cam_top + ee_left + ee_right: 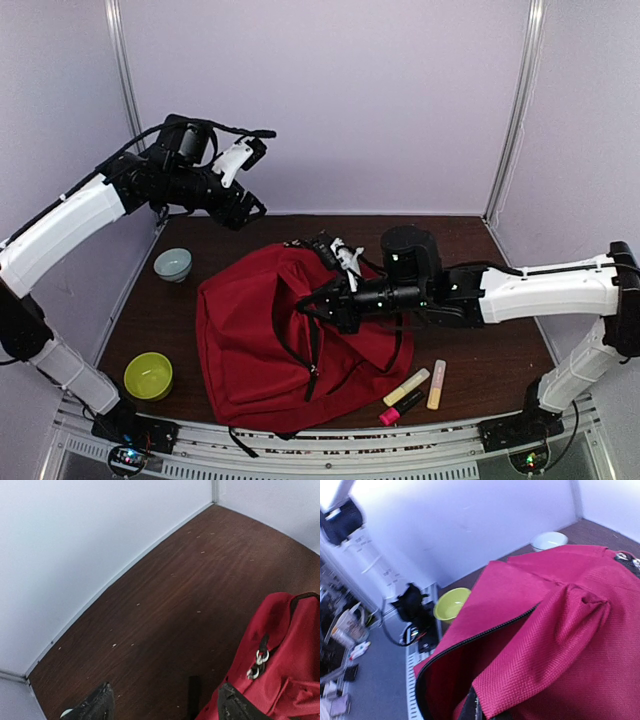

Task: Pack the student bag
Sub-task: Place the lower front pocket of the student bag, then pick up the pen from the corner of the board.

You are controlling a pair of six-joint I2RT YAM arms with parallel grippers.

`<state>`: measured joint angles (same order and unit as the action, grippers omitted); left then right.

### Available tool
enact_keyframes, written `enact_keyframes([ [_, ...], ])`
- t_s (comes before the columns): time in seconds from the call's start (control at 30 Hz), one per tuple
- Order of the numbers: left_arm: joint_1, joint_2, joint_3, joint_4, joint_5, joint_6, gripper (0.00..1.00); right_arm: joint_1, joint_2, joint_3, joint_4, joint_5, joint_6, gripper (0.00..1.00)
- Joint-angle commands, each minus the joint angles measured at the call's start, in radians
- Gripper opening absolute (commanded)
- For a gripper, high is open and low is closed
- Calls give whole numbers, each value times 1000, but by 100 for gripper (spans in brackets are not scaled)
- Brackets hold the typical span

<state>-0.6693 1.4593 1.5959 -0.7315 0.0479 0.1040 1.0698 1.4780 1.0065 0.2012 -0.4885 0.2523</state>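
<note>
While the student bag lies slumped at the middle of the desk, its zip mouth partly open, the right fingers are clenched on a fold of its red fabric beside the zipper. This tents the upper flap, and the right wrist view looks under it into the shadowed interior. Whether anything is already inside cannot be told.

Left fingers: spread apart and grasping nothing, raised above the far-left part of the desk, clear of the bag.

Just beside the bag's near-right corner lie three markers: yellow, orange and pink-and-black. To the bag's left stand a pale blue bowl and, nearer, a green bowl.

Step in hand, as judged: holding the mouth open for loading, with no item yet carried. The next move calls for the flap to be kept lifted while the free left fingers descend on a loose item, probably the pale blue bowl. The bowl stands clear of the right arm, so the reach can pass beside the bag without dragging the fabric loose.
</note>
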Motion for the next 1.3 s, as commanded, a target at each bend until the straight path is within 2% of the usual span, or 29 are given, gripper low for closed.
enact_keyframes([
  [0.0, 7, 31, 34, 76, -110, -82, 77, -89, 76, 9, 59, 244, 255, 0],
  [0.13, -11, 16, -18, 101, -89, -182, 78, -144, 157, 69, -36, 279, 301, 0],
  [0.33, -184, 45, -63, 103, -193, -222, 81, -176, 178, 119, -188, 409, 235, 6],
  [0.47, -219, 64, -69, 102, -198, -241, 82, -222, 133, 143, -296, 404, 185, 25],
  [0.57, -219, 52, -83, 103, -210, -250, 82, -252, 47, 147, -413, 403, 84, 42],
  [0.63, -219, 37, -96, 105, -213, -253, 82, -259, -12, 161, -553, 428, -2, 48],
  [0.73, -219, 11, -129, 118, -220, -264, 82, -266, -86, 169, -779, 510, -60, 52],
  [0.83, -219, -18, -179, 144, -221, -282, 82, -284, -174, 87, -923, 618, 10, 53],
  [1.0, -219, -49, -241, 192, -208, -300, 82, -287, -345, -171, -910, 702, 250, 55],
  [1.07, -222, -46, -250, 198, -200, -306, 82, -284, -363, -231, -918, 705, 337, 55],
  [1.27, -243, -40, -284, 225, -194, -301, 82, -257, -293, -318, -953, 656, 399, 56],
])
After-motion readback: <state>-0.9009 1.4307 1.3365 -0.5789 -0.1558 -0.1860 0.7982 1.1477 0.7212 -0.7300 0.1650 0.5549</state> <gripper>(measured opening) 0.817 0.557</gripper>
